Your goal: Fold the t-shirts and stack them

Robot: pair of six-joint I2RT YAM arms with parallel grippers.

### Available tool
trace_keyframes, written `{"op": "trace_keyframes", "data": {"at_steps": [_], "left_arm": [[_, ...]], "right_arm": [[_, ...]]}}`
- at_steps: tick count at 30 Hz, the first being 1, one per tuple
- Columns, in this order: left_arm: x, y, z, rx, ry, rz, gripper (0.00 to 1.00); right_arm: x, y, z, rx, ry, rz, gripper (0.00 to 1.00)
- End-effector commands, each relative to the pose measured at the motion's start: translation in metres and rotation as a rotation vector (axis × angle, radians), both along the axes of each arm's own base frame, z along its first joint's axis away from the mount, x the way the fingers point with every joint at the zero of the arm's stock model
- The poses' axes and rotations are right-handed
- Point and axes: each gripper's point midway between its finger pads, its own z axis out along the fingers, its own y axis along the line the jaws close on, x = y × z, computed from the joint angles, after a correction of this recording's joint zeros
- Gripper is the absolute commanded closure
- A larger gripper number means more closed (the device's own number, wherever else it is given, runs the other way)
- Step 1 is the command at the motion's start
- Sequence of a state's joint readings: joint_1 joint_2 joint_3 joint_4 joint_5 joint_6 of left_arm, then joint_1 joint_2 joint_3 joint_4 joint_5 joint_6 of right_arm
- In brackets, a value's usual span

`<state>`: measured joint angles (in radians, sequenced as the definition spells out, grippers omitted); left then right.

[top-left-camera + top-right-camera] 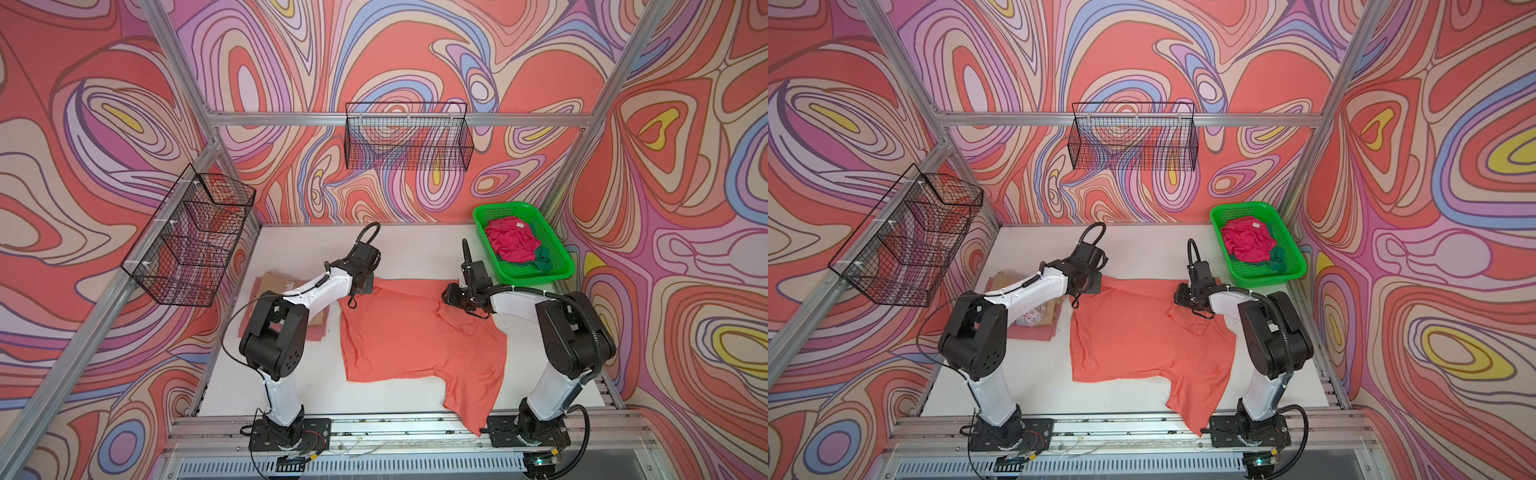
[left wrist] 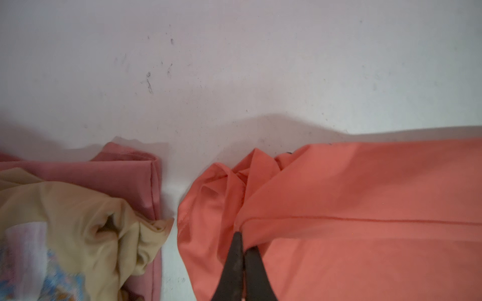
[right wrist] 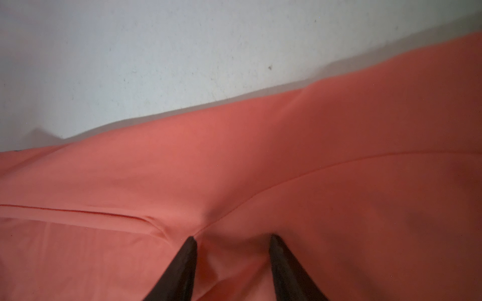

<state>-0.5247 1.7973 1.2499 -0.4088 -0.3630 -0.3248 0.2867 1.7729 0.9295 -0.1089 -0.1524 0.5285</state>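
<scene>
The coral-orange t-shirt (image 1: 415, 332) is smooth matt cloth; the green basket (image 1: 532, 276), glossy perforated plastic; the table (image 1: 291, 247), matt white and scuffed; the wire basket (image 1: 409, 141), black metal.

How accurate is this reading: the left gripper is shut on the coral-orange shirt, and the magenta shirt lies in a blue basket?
One detail is wrong: the basket is green, not blue, as both top views show. The left gripper is indeed shut on the coral-orange shirt, and the magenta shirt lies in that basket.

Table (image 1: 415, 249) bare beyond shirt (image 1: 407, 332), basket (image 1: 534, 278) far right
</scene>
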Motion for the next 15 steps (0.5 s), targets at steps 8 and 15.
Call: {"op": "trace_keyframes", "data": {"at_steps": [8,15], "left_arm": [[-0.018,0.006,-0.011,0.335,-0.190,0.057,0.84],[-0.033,0.032,-0.006,0.341,-0.244,0.183,0.43]], "right_arm": [[-0.025,-0.011,-0.027,-0.059,0.123,-0.005,0.52],[-0.026,-0.010,-0.025,-0.057,0.123,0.006,0.52]]}}
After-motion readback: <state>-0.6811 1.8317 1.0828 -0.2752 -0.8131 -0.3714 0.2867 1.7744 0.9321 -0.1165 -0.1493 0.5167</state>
